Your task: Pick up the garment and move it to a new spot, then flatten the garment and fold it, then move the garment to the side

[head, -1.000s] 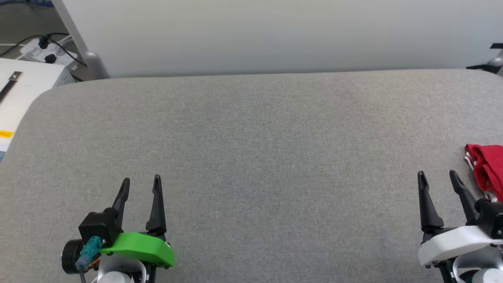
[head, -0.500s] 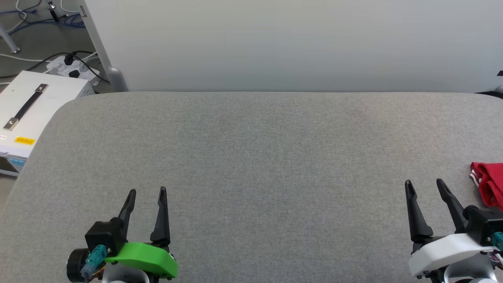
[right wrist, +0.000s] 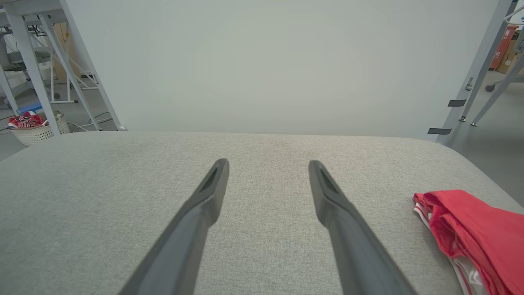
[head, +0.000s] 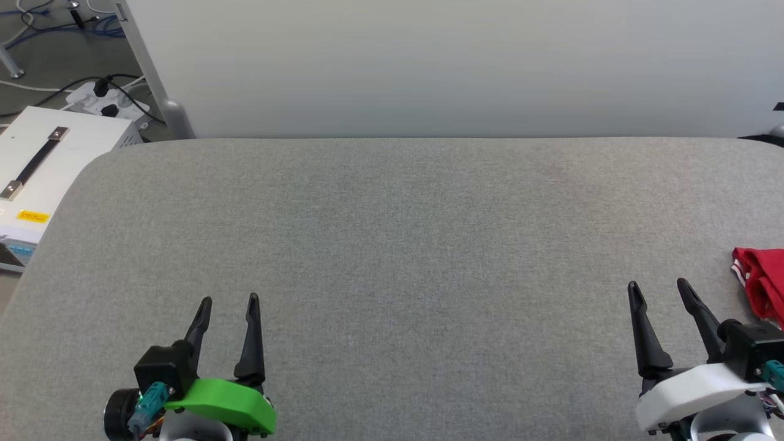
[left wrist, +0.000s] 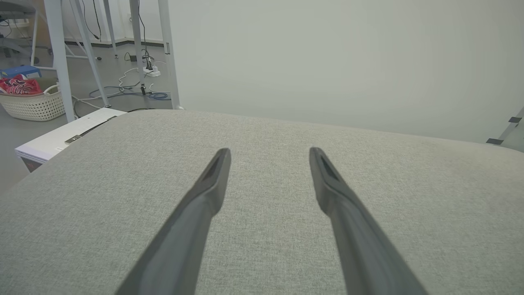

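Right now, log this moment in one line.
left fingers open, empty | right fingers open, empty | garment folded on table, just right of right fingers, not held | fold and move aside done

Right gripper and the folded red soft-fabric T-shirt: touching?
Apart. Right wrist view shows bare grey upholstery between the open right gripper and the red T-shirt.

Red garment (head: 762,282) — folded, white striped trim showing; lying at the table's (head: 392,245) right edge
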Motion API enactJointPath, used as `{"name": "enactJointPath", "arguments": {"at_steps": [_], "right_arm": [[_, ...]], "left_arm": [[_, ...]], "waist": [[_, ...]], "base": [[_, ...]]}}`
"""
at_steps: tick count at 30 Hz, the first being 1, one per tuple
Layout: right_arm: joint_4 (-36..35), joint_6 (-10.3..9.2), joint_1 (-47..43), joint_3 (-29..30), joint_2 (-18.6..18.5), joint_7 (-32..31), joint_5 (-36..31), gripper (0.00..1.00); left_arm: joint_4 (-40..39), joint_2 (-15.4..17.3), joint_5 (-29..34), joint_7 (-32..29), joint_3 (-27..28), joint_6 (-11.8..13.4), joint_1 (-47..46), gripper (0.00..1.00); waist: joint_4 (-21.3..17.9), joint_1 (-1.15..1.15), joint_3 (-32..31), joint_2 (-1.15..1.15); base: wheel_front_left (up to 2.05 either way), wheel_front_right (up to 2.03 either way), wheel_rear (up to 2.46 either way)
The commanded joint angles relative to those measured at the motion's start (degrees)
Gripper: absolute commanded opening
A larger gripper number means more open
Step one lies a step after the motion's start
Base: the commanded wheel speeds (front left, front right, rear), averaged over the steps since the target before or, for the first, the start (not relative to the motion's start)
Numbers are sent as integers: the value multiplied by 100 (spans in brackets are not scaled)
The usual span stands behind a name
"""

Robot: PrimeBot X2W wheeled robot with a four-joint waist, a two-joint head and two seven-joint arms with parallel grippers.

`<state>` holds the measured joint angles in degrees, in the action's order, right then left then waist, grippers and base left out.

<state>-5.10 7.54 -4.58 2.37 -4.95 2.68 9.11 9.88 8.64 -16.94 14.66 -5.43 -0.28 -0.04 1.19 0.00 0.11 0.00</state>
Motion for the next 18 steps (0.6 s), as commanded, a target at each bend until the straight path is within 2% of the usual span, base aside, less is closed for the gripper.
{"name": "enactJointPath", "arguments": {"at_steps": [1, 3, 4, 18], "right_arm": [[-9, -5, 50, 2, -32, -24, -25, 100], [-10, -5, 55, 9, -35, -24, -28, 100], [1, 0, 1, 5, -8, 0, -3, 0], [50, -1, 44, -20, 17, -24, -89, 0]], "left_arm": [[16, -51, 47, 33, 17, -39, -25, 100], [33, -66, 69, 33, 29, -48, -39, 100], [39, -30, 33, -2, 15, -16, -2, 0], [-56, -80, 189, -146, 63, -12, -1, 0]], "waist": [[3, 0, 1, 0], [8, 0, 5, 0], [7, 0, 6, 0], [-5, 0, 5, 0]], "base": [[0, 0, 0], [0, 0, 0], [0, 0, 0], [0, 0, 0]]}}
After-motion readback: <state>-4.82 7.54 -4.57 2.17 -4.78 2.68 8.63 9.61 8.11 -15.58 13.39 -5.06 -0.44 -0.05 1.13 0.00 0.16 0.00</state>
